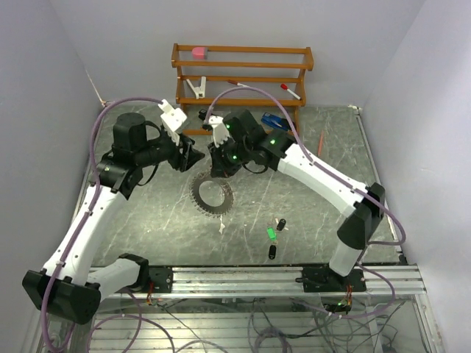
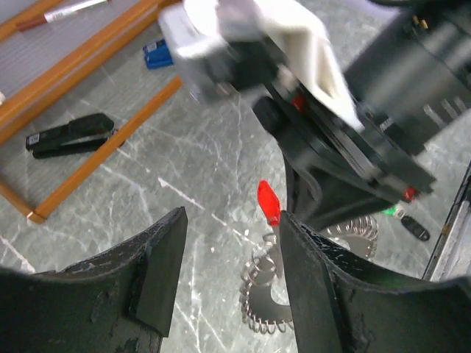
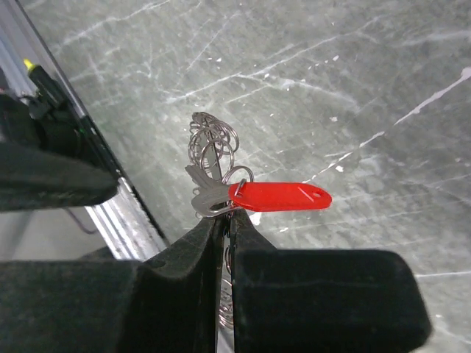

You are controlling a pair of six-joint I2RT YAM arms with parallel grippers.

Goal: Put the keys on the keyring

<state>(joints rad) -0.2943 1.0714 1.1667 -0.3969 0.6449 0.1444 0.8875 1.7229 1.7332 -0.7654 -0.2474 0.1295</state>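
**Top view.** The left gripper (image 1: 194, 157) and the right gripper (image 1: 219, 168) meet nose to nose just above the centre of the frame, over the marbled table (image 1: 309, 213). The keyring (image 1: 212, 193) hangs from the right one, just below them. Lower right of centre, well apart from the ring, a green key (image 1: 271, 233) lies between two black keys (image 1: 280, 223), one above it and one below. A wooden rack (image 1: 243, 73) stands along the top.

**Left wrist view.** The left gripper's jaws are spread at the bottom edge, with nothing between them. Beyond the gap, the red key (image 2: 268, 202) hangs under the right gripper, which fills the upper right. Part of the keyring (image 2: 259, 293) shows at bottom centre, held up by the right gripper. A black stapler (image 2: 70, 134) lies at the left, beside the rack's rail.

**Right wrist view.** The right gripper's (image 3: 224, 224) jaws are pressed together, pinching the keyring, with the red key (image 3: 280, 197) beside the fingertips. The red plastic head points right. A cluster of small wire rings (image 3: 212, 140) rises above the pinch at centre frame.
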